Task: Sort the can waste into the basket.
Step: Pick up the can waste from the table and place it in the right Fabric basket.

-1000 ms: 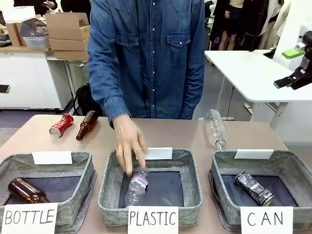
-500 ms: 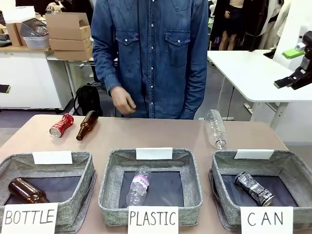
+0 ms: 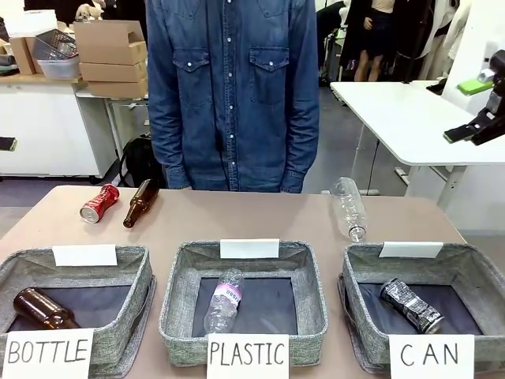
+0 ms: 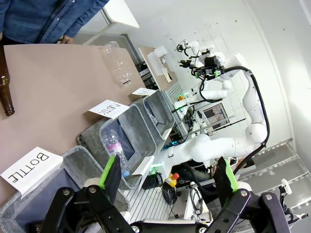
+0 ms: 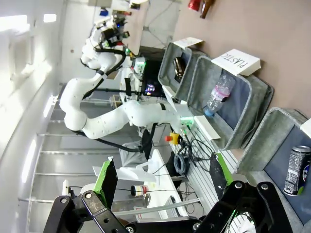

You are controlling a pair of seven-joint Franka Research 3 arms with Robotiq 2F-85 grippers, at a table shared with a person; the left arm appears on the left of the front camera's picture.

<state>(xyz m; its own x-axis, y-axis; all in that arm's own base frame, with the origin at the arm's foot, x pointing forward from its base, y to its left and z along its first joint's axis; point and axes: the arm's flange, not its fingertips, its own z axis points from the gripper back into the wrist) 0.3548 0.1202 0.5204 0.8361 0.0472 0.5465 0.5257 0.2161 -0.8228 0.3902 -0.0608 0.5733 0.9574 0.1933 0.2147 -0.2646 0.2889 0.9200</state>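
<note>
Subject outstanding: the small dented red metal drink can with silver ends (image 3: 99,203) lies on its side at the far left of the tan table (image 3: 268,217), just beside a brown glass bottle (image 3: 140,203) and outside every basket; the dark dented can with silver and blue print (image 3: 411,305) already lies on the dark floor of the grey woven-fabric rectangular basket signed "CAN" (image 3: 353,304) at the right. Handling, as judged: the red can is light, thin-walled and easily crushed further, smooth and apt to roll; best taken across the middle of its body from above, fingers square to its axis, with modest pressure. Left gripper (image 4: 169,171): jaws spread wide, nothing between them, raised at the robot's side of the baskets; the red can is well apart from it. Right gripper (image 5: 162,174): jaws likewise wide and unladen, held high off to the right, farther from the red can.
</note>
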